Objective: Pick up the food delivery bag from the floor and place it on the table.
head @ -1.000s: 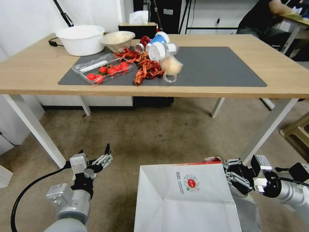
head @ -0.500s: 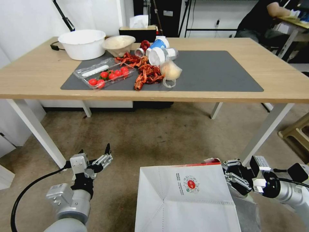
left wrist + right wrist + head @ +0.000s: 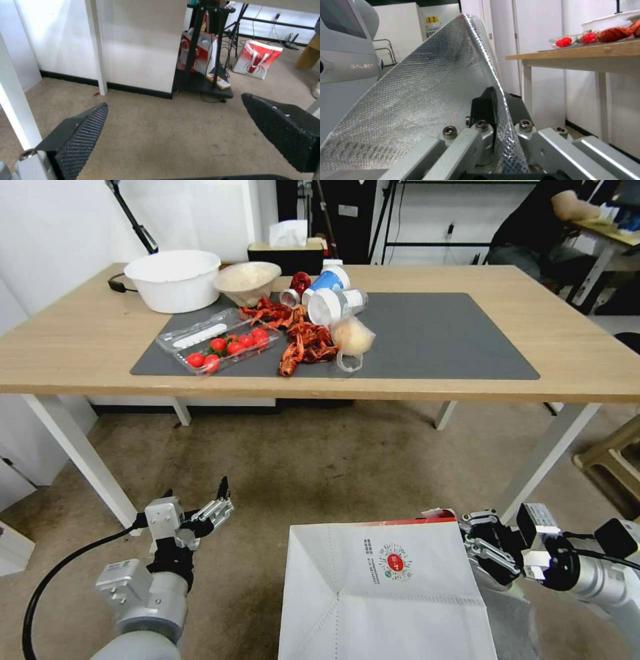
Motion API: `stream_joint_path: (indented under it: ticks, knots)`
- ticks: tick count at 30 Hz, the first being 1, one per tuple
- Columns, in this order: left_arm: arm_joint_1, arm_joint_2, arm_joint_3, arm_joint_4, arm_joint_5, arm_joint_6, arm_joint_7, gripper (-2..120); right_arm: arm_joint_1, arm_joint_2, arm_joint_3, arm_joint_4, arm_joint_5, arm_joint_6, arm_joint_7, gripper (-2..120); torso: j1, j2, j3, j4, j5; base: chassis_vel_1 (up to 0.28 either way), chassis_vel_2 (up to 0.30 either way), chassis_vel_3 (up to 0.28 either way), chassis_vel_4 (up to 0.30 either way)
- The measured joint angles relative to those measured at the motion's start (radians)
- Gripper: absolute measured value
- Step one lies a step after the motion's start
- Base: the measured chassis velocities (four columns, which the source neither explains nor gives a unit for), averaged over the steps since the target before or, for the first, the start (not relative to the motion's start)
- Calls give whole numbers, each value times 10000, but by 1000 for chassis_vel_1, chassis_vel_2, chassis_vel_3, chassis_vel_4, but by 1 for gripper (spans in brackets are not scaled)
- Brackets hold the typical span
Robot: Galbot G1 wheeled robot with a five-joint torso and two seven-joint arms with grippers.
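Observation:
The food delivery bag (image 3: 387, 593), white with a small round red logo and a red top edge, fills the lower middle of the head view, in front of the table (image 3: 80, 347). My right gripper (image 3: 483, 550) is shut on the bag's right edge. In the right wrist view its fingers pinch the silver foil lining (image 3: 420, 100) at the right gripper (image 3: 496, 105). My left gripper (image 3: 217, 500) is open to the left of the bag, over the floor (image 3: 320, 467), holding nothing. In the left wrist view the left gripper (image 3: 173, 125) has its pads spread wide.
The dark mat (image 3: 440, 333) holds a beige bowl (image 3: 173, 280), a tomato tray (image 3: 217, 340), crayfish (image 3: 303, 337), cups (image 3: 333, 300) and a bagged bun (image 3: 352, 337). White table legs (image 3: 80, 453) stand left and right. A wooden stool (image 3: 610, 453) is at the right.
The whole head view has shifted. The table now sits lower in the frame, so the camera moved. Both arms and the bag keep their places in the frame, the grip unchanged.

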Motion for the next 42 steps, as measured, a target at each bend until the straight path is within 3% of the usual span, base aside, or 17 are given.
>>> stream_joint_path:
  ticks: [42]
  knots:
    - [166, -29, -105, -226, 64, -69, -52, 100, -9, -4, 3, 77, 23, -68, -94, 0, 656, 1761, 1105, 0, 0, 0, 0, 0, 0]
